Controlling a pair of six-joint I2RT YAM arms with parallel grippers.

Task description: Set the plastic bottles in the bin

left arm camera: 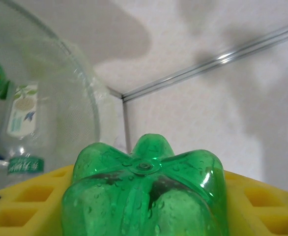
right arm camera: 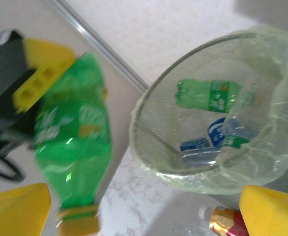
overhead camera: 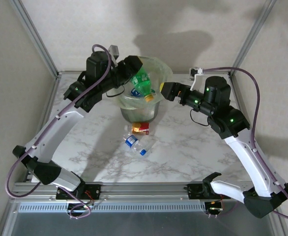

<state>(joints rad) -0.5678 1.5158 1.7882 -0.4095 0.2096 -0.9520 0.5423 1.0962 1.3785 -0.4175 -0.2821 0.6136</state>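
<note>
Bottle [overhead camera: 143,84] over bin [overhead camera: 149,113] rim, right pincer [overhead camera: 162,90] beside

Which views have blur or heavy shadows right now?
Right wrist: the gripped green bottle is smeared by motion blur, while the bin is fairly sharp. Left wrist: that bottle's base sits very near the lens and looks soft. Top external: crisp overall, with broad soft arm shadows on the back wall and the table.
</note>
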